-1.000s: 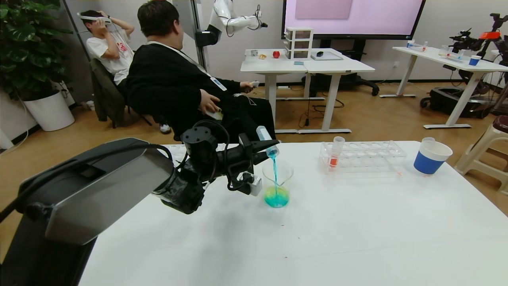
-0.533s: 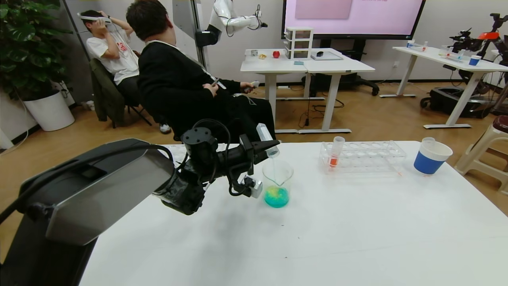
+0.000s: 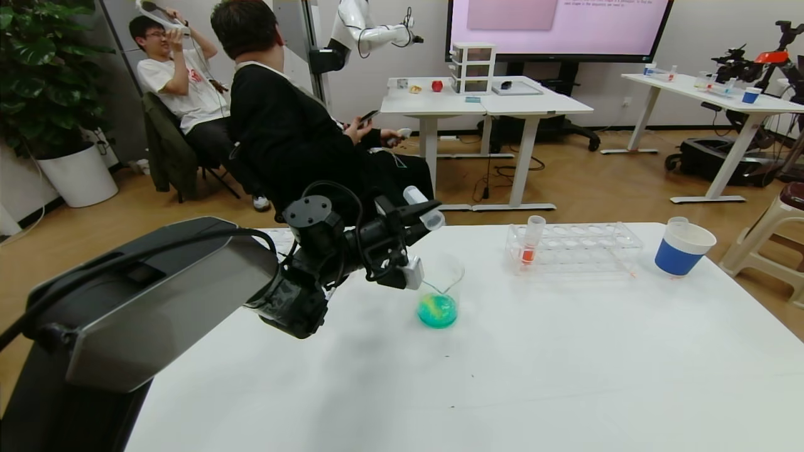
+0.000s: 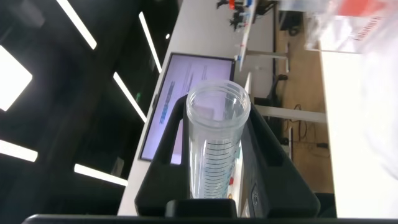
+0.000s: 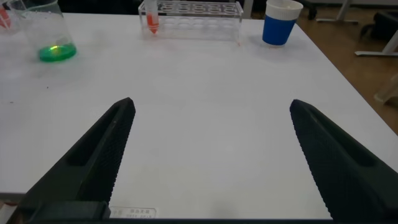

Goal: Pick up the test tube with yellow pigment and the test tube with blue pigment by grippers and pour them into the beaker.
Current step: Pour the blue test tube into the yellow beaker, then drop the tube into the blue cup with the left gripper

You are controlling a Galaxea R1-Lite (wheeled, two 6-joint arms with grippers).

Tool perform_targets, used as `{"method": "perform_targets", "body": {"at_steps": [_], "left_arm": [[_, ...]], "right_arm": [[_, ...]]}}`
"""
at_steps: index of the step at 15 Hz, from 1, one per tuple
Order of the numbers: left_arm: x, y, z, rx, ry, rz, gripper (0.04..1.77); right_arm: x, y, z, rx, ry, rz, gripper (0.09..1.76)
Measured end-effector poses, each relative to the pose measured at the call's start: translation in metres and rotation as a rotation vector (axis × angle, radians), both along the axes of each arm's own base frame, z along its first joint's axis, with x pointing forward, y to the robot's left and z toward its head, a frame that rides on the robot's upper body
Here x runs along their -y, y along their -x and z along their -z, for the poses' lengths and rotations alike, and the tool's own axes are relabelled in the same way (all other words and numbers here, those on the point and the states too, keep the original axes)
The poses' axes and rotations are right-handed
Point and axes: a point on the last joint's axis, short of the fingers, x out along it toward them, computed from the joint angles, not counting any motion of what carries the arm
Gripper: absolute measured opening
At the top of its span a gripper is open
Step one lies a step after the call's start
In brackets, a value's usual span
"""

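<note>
- Left claw (image 3: 422,216) clamps the test tube with blue pigment (image 3: 423,209) (now empty), tilted above beaker (image 3: 439,290).
- Beaker on desk (image 3: 502,364): blue-green liquid.
- Right claw (image 5: 208,155) spread wide, empty, low over desk.

Premises: a robotics lab in an office-type room. Evidence beyond the left gripper (image 3: 419,221): white height-adjustable desks (image 3: 487,103), a large wall display (image 3: 559,28), a second robot arm (image 3: 367,31), and a seated operator with headset (image 3: 169,63).

Left gripper (image 3: 419,216) holds emptied test tube (image 3: 423,209) above beaker (image 3: 439,290).
</note>
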Motion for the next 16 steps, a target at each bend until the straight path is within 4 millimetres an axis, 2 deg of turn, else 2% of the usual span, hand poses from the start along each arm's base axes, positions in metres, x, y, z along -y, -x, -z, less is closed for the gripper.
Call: {"method": "perform_targets", "body": {"at_steps": [2, 7, 9, 13, 16], "left_arm": [[0.004, 0.004, -0.014, -0.140, 0.210, -0.056, 0.50], [0.022, 0.021, -0.048, -0.492, 0.926, -0.409, 0.50], [0.027, 0.025, -0.060, -0.668, 1.150, -0.492, 0.50], [0.020, 0.033, -0.078, -0.931, 1.380, -0.610, 0.50], [0.010, 0.038, -0.095, -0.938, 1.439, -0.605, 0.50]], "right_arm": [[0.000, 0.000, 0.000, 0.000, 0.000, 0.000, 1.74], [0.000, 0.000, 0.000, 0.000, 0.000, 0.000, 1.74], [0.000, 0.000, 0.000, 0.000, 0.000, 0.000, 1.74], [0.000, 0.000, 0.000, 0.000, 0.000, 0.000, 1.74], [0.000, 0.000, 0.000, 0.000, 0.000, 0.000, 1.74]]}}
